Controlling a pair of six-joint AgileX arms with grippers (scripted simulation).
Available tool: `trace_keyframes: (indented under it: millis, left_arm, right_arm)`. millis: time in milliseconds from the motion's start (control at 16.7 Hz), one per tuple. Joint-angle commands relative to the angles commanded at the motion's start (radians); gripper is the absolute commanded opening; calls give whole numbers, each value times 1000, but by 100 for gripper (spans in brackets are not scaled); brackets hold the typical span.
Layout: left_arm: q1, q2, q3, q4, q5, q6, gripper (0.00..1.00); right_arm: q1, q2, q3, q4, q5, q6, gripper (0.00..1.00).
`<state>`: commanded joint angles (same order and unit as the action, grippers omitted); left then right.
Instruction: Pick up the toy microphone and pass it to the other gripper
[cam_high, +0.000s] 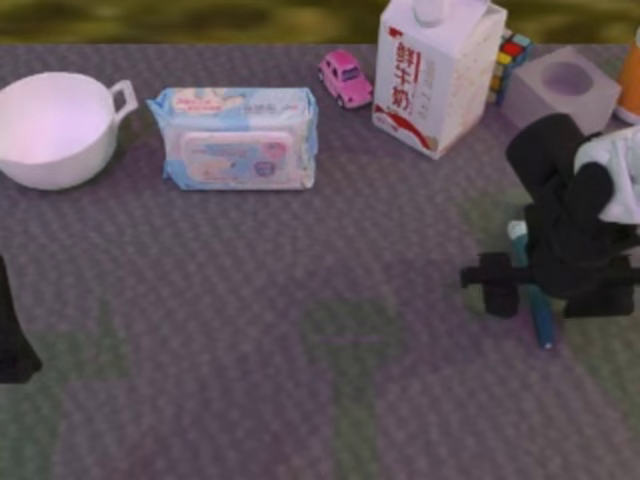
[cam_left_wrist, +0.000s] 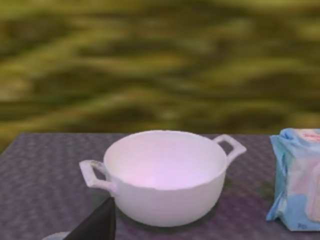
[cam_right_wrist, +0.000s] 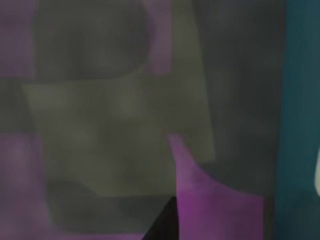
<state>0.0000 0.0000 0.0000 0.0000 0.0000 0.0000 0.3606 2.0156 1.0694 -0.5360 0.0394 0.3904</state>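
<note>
The upper band of the top view is taken up by a white bowl, a wipes pack, a pink toy car, a milk carton and a lilac block. Bare table is left open across the centre and bottom.

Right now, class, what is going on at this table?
The right gripper is down over the toy microphone, which lies on the table at its right side; whether it has closed on it cannot be seen. The left arm sits parked at the left edge, near the white pot. No handover has happened yet.
</note>
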Motion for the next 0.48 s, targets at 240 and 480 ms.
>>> trace_keyframes:
  millis: [240,480]
  left_arm:
    - [0,0,0,0,0,0,100]
    - [0,0,0,0,0,0,100]
  right_arm:
    - [0,0,0,0,0,0,0]
    - [3,-66,27,-35,20,-11,0]
